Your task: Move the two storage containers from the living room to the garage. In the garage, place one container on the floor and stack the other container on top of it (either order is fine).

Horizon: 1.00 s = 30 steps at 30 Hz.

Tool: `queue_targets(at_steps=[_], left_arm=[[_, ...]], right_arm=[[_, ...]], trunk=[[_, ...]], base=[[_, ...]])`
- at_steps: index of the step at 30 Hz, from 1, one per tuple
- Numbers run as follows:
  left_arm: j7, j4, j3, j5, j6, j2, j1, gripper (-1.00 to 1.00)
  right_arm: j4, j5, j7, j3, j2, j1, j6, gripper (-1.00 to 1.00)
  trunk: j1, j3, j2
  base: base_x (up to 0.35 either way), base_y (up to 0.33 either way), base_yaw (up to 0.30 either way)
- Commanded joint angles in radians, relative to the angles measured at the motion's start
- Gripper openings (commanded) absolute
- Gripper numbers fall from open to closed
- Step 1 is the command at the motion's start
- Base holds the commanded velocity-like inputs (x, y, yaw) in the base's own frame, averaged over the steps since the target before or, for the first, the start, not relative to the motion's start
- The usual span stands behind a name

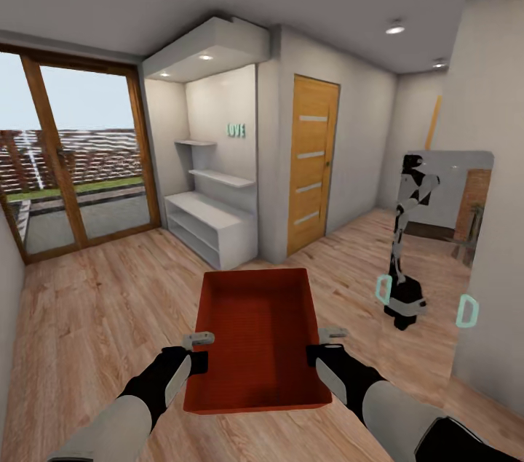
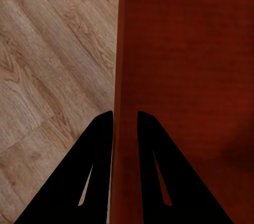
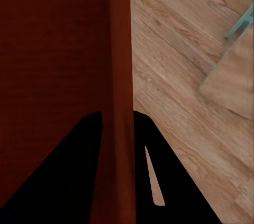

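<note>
One storage container (image 1: 256, 335), an orange-red open-top bin, is held up in front of the robot between its two arms, above the light wood plank floor (image 1: 94, 302). The left tool (image 1: 198, 350) is clamped on the bin's left wall: in the left wrist view its two dark fingers (image 2: 100, 150) stand on either side of the thin red wall (image 2: 124, 75), pinching it. The right tool (image 1: 326, 345) grips the right wall the same way, with one finger (image 3: 87, 150) inside the bin and the other outside. The bin is level and empty.

As for progress, the robot looks to be in transit. The surroundings are a bright room with plank flooring, a glass sliding door (image 1: 73, 164) on the left, a white shelf niche (image 1: 211, 207) ahead and a wooden door (image 1: 313, 164) beside it. No dark concrete floor is in sight, so the garage has presumably not been reached. A mirror (image 1: 444, 229) on the right wall seems to reflect the robot itself.

Judging from this, the pick-up of this container is done and the carry is under way. What remains is to reach the garage and set the bin down. Whether this is the first or second container cannot be told, since no other bin is visible.
</note>
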Motion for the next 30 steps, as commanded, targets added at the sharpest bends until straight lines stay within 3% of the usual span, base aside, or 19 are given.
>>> queue_targets(at_steps=[1, 30], left_arm=[[0.022, -0.001, -0.006, -0.020, 0.009, 0.030, 0.001, -1.00], [0.022, -0.001, -0.006, -0.020, 0.009, 0.030, 0.001, -1.00]], right_arm=[[-0.005, 0.007, -0.007, -0.021, -0.001, -0.002, 0.004, -1.00], [-0.005, 0.007, -0.007, -0.021, -0.002, -0.002, 0.004, -1.00]], trunk=[[0.001, 0.000, -0.001], [0.001, 0.000, -0.001]], base=[[0.323, 0.000, 0.000], [0.323, 0.000, 0.000]])
